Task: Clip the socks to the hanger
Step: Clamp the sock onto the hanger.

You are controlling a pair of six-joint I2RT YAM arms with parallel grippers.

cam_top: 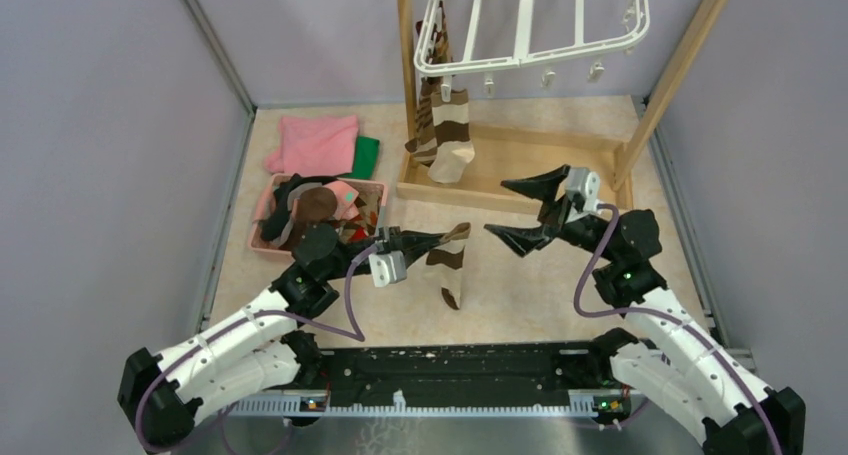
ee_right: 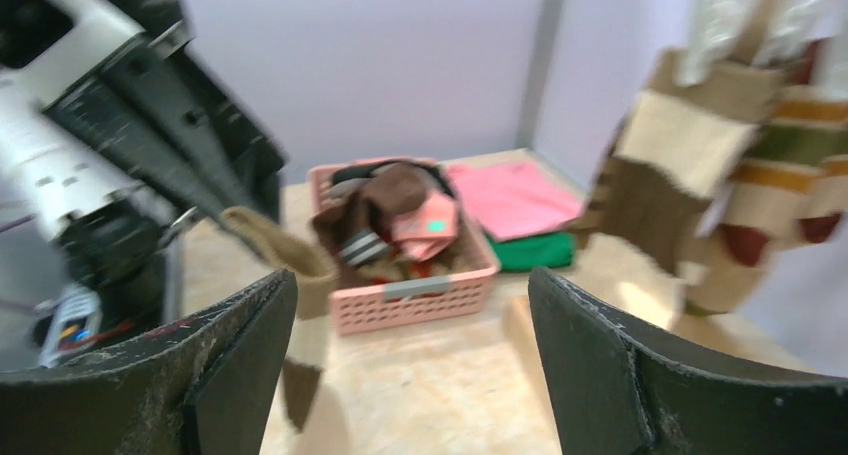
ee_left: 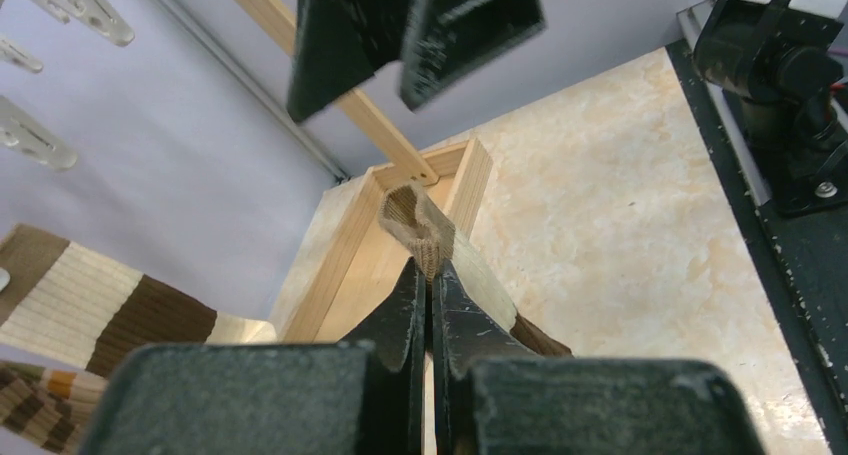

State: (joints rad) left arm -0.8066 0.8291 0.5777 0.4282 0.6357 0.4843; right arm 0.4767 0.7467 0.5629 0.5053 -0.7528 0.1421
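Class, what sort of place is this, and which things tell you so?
Probably a robot test cell staged as a laundry corner: plain walls box in the tabletop, a white clip hanger with striped socks clipped on hangs in a wooden frame, and a pink basket holds more.

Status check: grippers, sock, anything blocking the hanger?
Left gripper shut on a dangling brown-and-cream sock. Right gripper open, facing it. Three socks already clipped at the hanger left corner; front clips free, nothing blocking.

Pose: left arm [cam_top: 240, 335] stretched forward and inward, left gripper [cam_top: 441, 239] clamped tight on sock [cam_top: 447, 267] cuff; right arm [cam_top: 668, 333] bent, wrist turned leftward, right gripper [cam_top: 499, 208] jaws spread wide.
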